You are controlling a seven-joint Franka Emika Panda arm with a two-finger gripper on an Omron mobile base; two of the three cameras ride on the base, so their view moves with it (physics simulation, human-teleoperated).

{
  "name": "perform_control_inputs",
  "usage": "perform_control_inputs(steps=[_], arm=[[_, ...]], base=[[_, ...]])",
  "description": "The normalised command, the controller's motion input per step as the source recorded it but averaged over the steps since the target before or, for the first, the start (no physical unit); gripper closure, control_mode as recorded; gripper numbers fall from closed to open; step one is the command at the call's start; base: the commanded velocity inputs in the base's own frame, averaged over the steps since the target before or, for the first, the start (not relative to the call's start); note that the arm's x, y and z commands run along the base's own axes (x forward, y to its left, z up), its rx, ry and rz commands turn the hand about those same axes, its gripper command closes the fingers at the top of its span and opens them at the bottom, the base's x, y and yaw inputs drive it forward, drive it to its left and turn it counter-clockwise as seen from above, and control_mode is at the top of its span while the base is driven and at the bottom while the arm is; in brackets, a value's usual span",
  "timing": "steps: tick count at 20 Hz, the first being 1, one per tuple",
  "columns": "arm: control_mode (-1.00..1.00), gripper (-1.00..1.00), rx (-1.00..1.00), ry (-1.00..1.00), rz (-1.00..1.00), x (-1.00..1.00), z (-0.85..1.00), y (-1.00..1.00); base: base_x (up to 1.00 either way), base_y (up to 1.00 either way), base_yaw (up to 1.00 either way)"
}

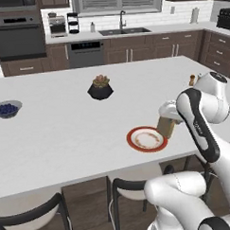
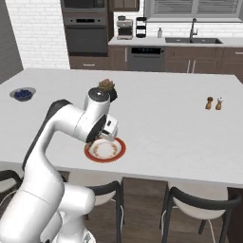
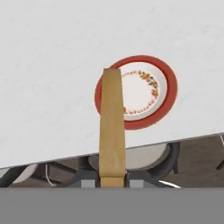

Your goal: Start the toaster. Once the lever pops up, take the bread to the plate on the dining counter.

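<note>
While gripper (image 3: 112, 178) clamps bread (image 3: 111, 127) edge-on, plate (image 3: 168, 89) below (unfilled), berries in bowl (image 1: 7, 109)

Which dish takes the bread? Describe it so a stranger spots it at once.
On the long white dining counter, look near the edge with the dark chairs, just beyond the bread in the shut gripper. The plate is flat, round, red-rimmed and pale-centred, unlike the small bowl of blue berries far off.

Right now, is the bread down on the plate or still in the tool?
In the tool, shut on it. The bread stands edge-on above the plate; the left base view shows it overlapping the plate's rim.
</note>
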Motion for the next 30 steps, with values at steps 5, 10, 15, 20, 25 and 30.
perform_control_inputs(steps=[5, 10, 15, 20, 25, 30], arm=[[-1.0, 1.0, 0.11, 0.08, 0.05, 0.86, -0.69, 0.0], [-1.0, 1.0, 0.11, 0.06, 0.02, 0.67, -0.63, 0.0], [-1.0, 1.0, 0.06, 0.01, 0.0, 0.59, -0.42, 0.0], [-1.0, 1.0, 0.01, 0.0, 0.0, 0.61, -0.15, 0.0], [-1.0, 1.0, 0.0, 0.0, 0.0, 0.45, -0.23, 0.0], [-1.0, 1.0, 0.0, 0.0, 0.0, 0.12, -0.19, 0.11]], base=[[0.0, 0.0, 0.0], [0.0, 0.0, 0.0], [0.0, 0.0, 0.0], [0.0, 0.0, 0.0], [0.0, 0.0, 0.0], [0.0, 0.0, 0.0]])
